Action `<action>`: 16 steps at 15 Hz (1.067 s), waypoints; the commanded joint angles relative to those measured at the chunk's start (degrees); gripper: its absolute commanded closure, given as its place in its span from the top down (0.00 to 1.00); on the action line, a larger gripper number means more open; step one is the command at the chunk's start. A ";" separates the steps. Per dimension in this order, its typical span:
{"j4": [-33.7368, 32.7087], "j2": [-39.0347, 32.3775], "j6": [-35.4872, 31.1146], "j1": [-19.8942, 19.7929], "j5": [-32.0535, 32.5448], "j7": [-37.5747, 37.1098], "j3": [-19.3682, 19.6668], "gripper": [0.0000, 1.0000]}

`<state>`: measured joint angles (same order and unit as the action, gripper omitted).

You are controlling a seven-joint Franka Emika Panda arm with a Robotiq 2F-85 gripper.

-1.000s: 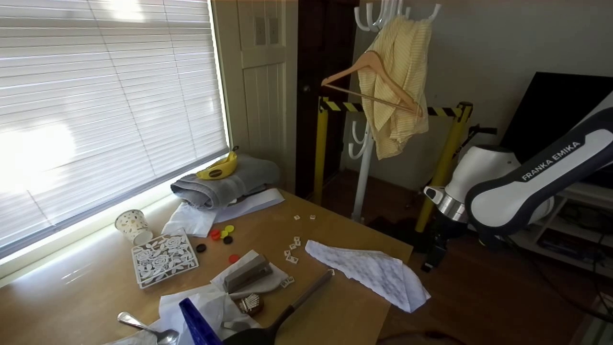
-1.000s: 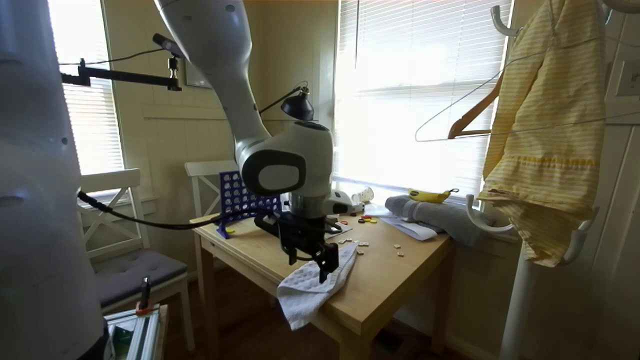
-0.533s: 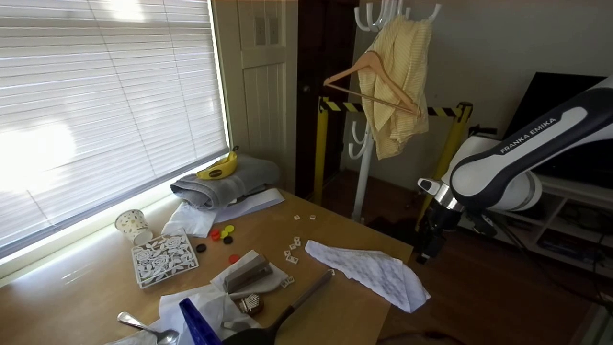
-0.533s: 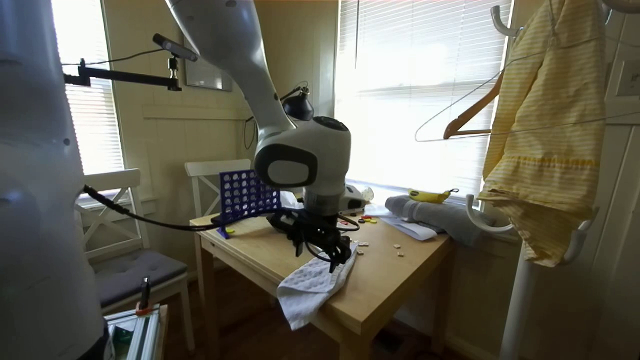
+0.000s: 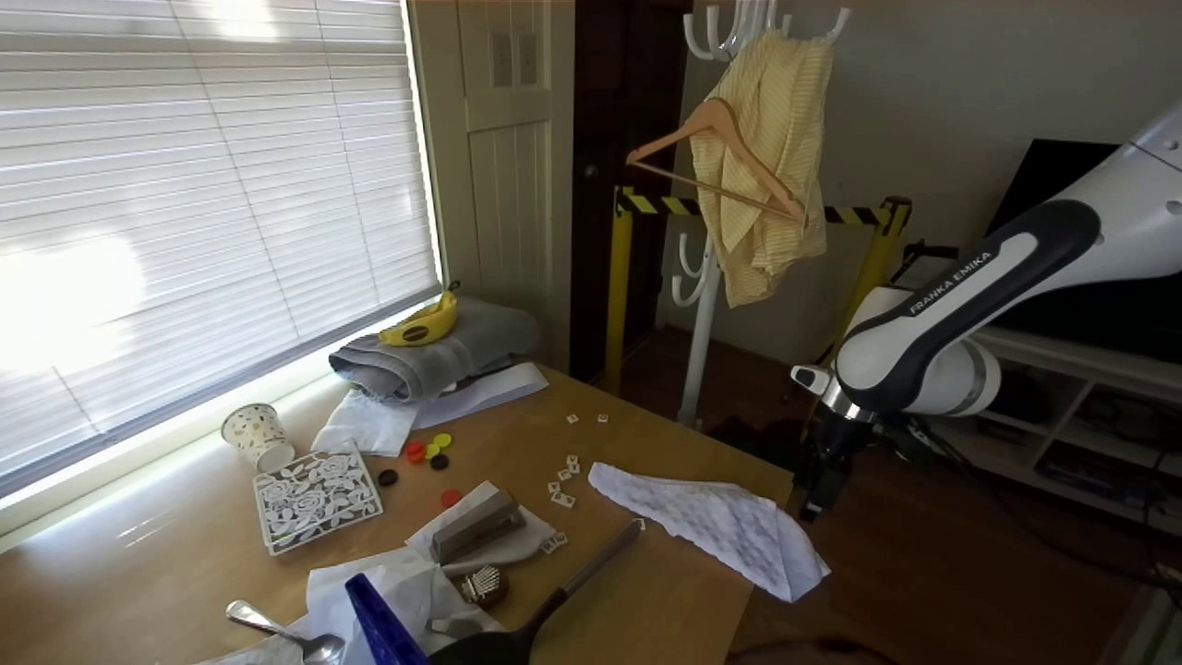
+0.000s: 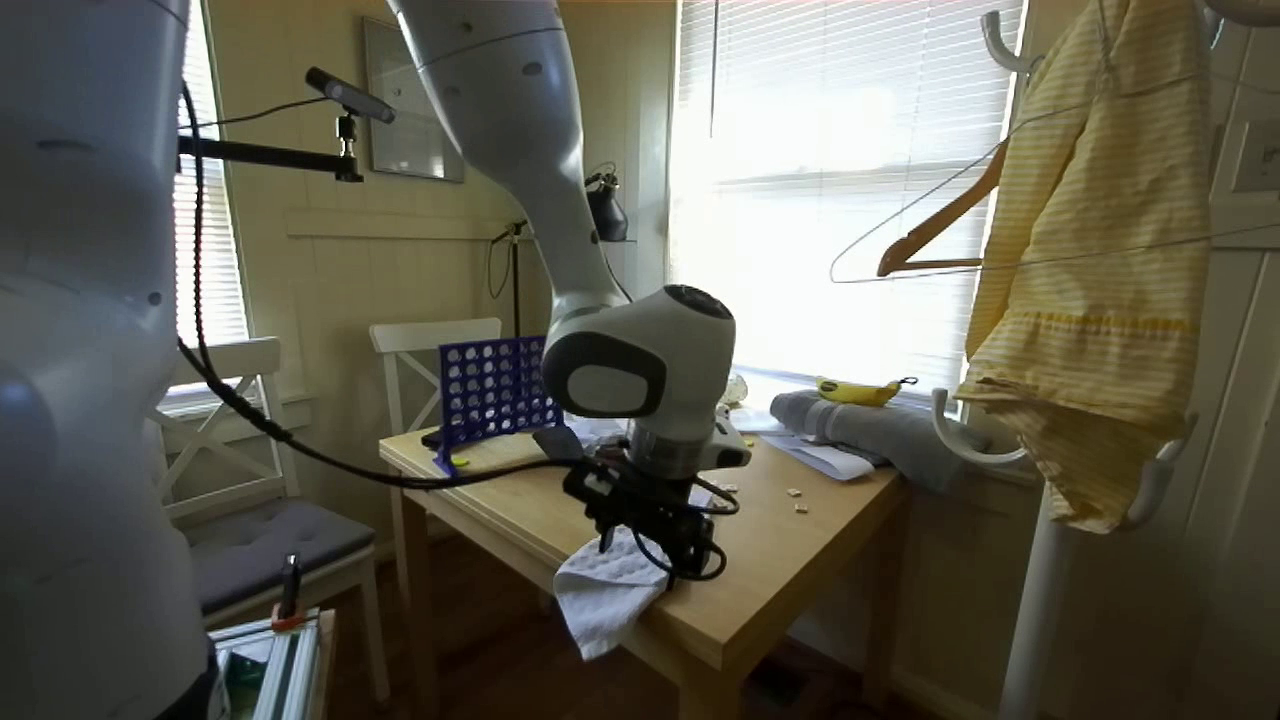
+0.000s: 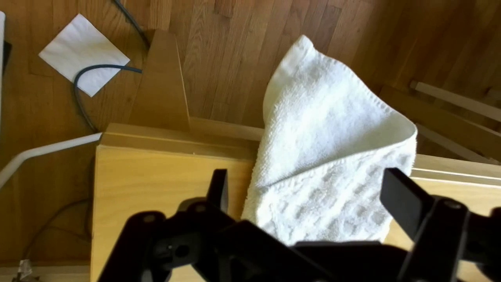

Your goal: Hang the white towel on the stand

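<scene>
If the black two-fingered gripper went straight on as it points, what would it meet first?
Probably the textured white cloth towel overhanging the pale wooden table, seen ahead of the open gripper, but depth is unclear.

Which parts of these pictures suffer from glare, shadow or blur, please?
In both exterior views, the window blinds are partly washed out and the floor is dim; in the wrist view, the white towel looks very bright, the dark jaws slightly blurred.

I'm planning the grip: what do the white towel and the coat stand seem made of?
White towel: probably cotton terry, matte, by its fuzzy pile and stitched edge.
Coat stand: likely painted metal, perhaps satin; smooth white with no visible grain, though plastic is possible.
</scene>
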<state>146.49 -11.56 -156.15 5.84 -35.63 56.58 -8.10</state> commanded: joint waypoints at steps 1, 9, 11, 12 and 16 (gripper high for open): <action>-3.78 -5.14 -0.10 -1.26 4.89 -6.45 -0.91 1.00; -3.77 -5.22 -1.31 -5.91 1.83 -3.40 -7.16 1.00; -4.19 -5.86 -1.27 -6.64 1.98 -3.32 -8.44 1.00; -4.44 -6.12 -1.29 -7.11 1.75 -2.85 -9.10 1.00; -5.15 -7.09 -1.70 -8.27 1.74 -2.80 -10.46 1.00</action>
<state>142.92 -16.54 -157.19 -0.51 -32.76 52.16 -16.88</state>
